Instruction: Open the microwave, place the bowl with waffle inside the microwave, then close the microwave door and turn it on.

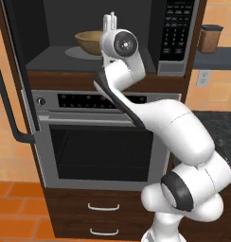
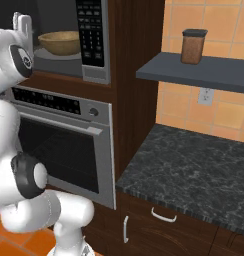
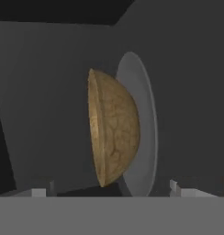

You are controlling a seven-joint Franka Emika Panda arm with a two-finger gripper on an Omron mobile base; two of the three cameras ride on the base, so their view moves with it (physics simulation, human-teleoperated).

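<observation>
Sitting on the turntable [image 3: 148,137], bowl [image 3: 114,128] faces the hand [image 3: 111,192], fingers apart, touching nothing.

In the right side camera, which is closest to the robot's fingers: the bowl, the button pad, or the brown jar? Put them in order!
Measured from the gripper, which is open:
1. The bowl, on the turntable inside the microwave, just beside the fingers.
2. The keypad, on the microwave's right side.
3. The canister, far right on the shelf.

Bowl [image 3: 114,133] shows grained, matt tan wood on a smooth grey turntable [image 3: 148,137]; microwave [image 1: 176,42] cavity matt grey, keypad glossy black; oven [image 1: 103,142] brushed silver metal with dark glass; countertop [image 2: 194,170] polished dark speckled stone.
</observation>
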